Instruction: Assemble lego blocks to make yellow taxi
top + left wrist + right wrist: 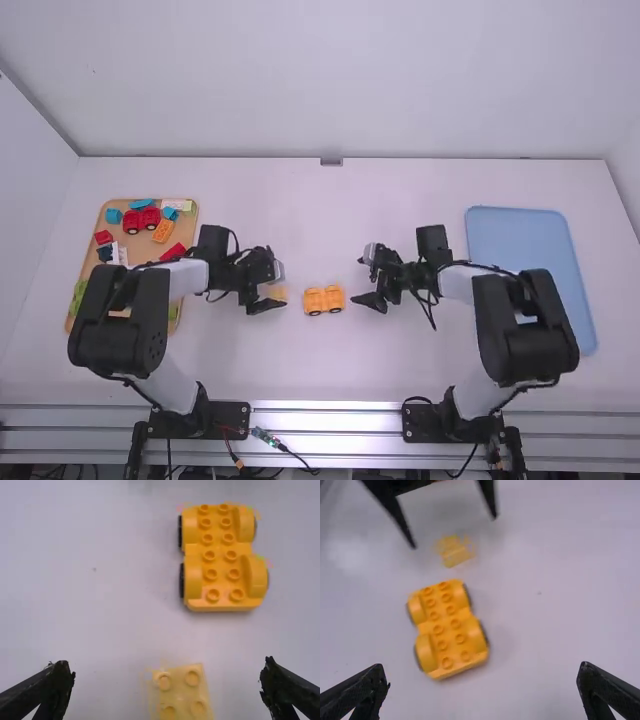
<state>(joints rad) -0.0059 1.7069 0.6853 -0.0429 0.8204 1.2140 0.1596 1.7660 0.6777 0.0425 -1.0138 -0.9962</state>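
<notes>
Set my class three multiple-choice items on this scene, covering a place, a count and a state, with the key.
1. Where is the orange wheeled base?
A. In the blue tray
B. Between the left gripper and right gripper
C. Behind both arms

2. How many studs has it?
A. 6
B. 8
C. 12

3. The left gripper is:
A. open
B. shut on the base
C. shut, empty

Key:
1 B: the high view shows it there.
2 C: two rows of six.
3 A: its fingers stand wide of the pale yellow brick.
</notes>
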